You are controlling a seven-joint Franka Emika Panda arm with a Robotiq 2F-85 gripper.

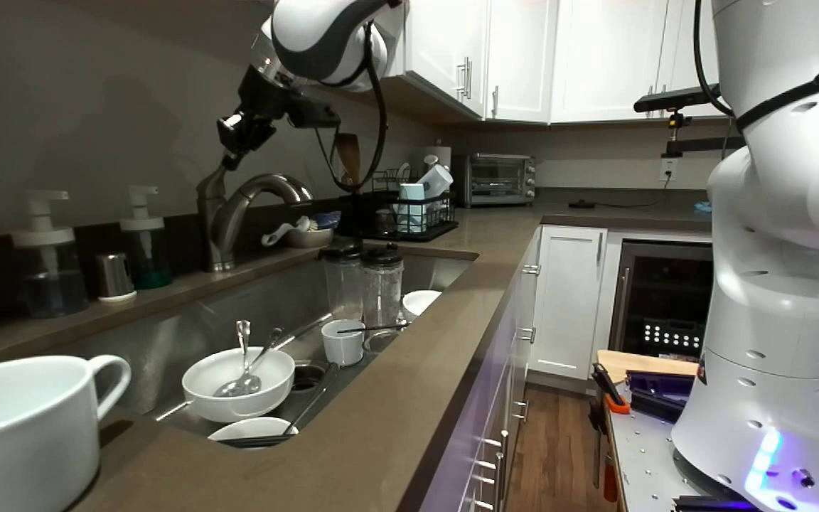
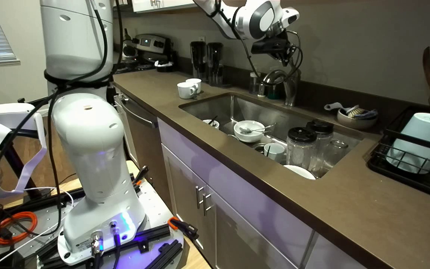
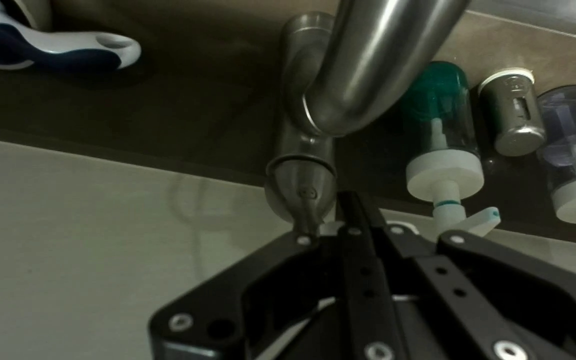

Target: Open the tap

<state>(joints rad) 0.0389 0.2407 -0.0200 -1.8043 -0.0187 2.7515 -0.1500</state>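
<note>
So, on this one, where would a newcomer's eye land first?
Probably on the big white robot arm, which reaches over the sink with its black hand up at the top of the steel tap. Next would come the sink itself, cluttered with white bowls and dark-lidded jars. In an exterior view, a large white mug also looms at the picture's bottom left.

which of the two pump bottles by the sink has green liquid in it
The pump bottle between the tap and the metal canister; its liquid shows green, while the other bottle, past the canister, looks greyish.
</note>
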